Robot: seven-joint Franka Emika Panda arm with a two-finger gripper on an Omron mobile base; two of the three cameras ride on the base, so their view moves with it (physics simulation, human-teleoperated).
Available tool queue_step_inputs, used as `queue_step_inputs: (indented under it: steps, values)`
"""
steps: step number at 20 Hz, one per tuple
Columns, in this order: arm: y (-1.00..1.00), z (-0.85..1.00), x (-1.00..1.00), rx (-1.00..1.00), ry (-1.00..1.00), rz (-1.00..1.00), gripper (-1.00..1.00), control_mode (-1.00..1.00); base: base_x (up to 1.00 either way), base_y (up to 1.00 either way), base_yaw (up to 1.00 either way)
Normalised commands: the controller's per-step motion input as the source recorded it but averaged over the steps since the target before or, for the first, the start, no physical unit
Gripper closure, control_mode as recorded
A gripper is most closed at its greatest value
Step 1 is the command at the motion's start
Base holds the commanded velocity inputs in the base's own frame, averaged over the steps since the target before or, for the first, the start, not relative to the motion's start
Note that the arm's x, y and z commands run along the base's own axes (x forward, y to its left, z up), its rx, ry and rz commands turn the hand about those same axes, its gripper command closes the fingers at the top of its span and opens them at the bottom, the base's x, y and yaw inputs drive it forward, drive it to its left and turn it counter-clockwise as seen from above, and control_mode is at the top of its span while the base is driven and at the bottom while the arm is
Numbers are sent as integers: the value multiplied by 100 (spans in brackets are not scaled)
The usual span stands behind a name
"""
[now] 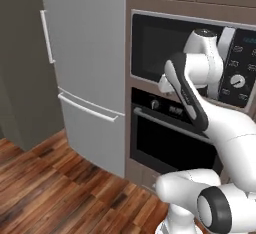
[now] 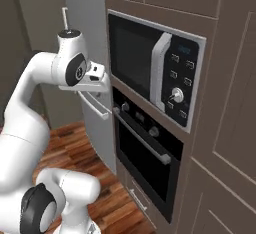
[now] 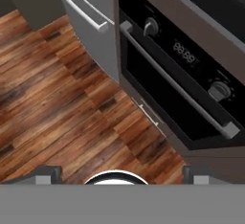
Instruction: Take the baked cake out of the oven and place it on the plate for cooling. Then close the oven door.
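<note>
Evidently early days: nothing of the task done yet, by the look of it. Oven door shut flat against the oven; bar handle running across its top edge, untouched. Cake somewhere behind the dark glass, presumably; cannot make it out through the door. No plate spotted.

Still to do, judged from this: pull door down by the handle, reach to the rack, lift cake out, set on plate, swing door back up.

End effector spread wide, holding nothing. Hangs well out from the oven front, looking down and across at wooden floor and oven face. Seen from the right base view, hand held at about microwave height, above the oven and off to the fridge side.

Oven itself: black, built into brown cabinetry directly beneath the microwave, just beside the grey fridge. Two round knobs flank a small digital display on the control strip. Below that, wide black glass panel with silver bar. Narrow drawer front beneath the door, small pull on it.

Approach to handle looks unobstructed.
</note>
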Motion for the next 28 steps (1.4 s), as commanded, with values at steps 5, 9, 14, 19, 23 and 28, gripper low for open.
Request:
queue_step_inputs:
  steps: [5,9,14,19,23,28]
  values:
    - [0,0,0,0,0,0,-100,100,-4,-99,36]
    - [0,0,0,0,0,0,-100,100,-41,-83,21]
    - [0,0,0,0,0,0,-100,100,-37,-46,18]
    - [-12,-46,-6,0,5,13,-100,-100,0,0,0]
    - [54,-43,21,-3,11,7,-100,-100,0,0,0]
    - [83,-55,47,-14,14,2,-100,-100,0,0,0]
